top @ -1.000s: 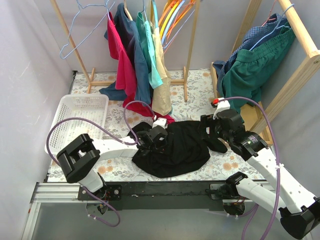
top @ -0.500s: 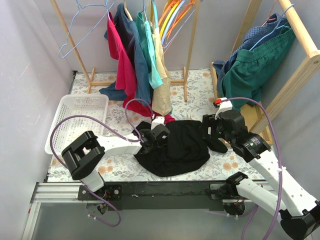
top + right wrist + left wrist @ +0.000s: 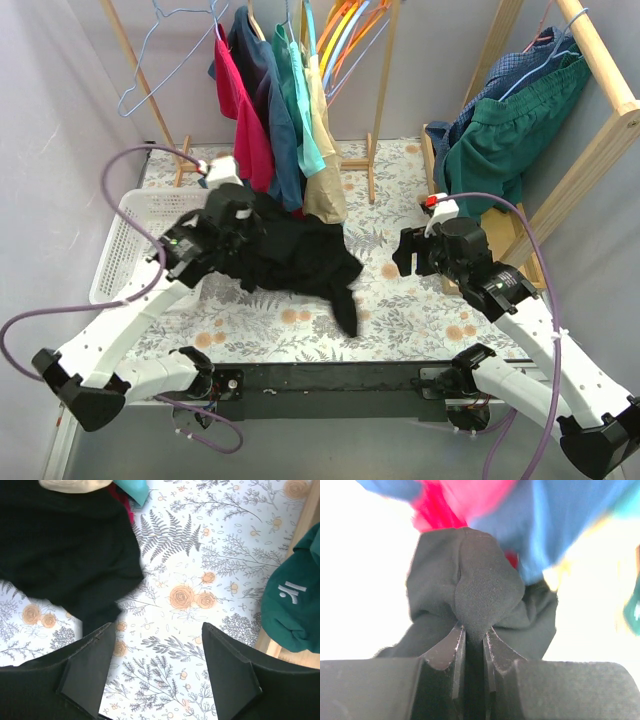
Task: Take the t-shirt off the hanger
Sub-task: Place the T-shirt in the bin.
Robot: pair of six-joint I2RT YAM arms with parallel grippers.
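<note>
The black t-shirt hangs bunched from my left gripper, which is raised above the table's left side beside the white basket. One end of the cloth trails down onto the floral table. In the left wrist view my left gripper is shut on a fold of the black t-shirt. My right gripper stands open to the right of the shirt, with nothing in it. The right wrist view shows my right gripper over bare tablecloth, the t-shirt at upper left. The hanger is hidden.
A white basket sits at the left edge. A wooden rail at the back carries red, blue, teal and cream clothes. A second wooden rack at the right holds a green garment, whose edge shows by my right gripper.
My left gripper shut on the black t-shirt and swung it up and to the left, from the table's middle toward the basket. The right gripper stayed open near the same spot.
</note>
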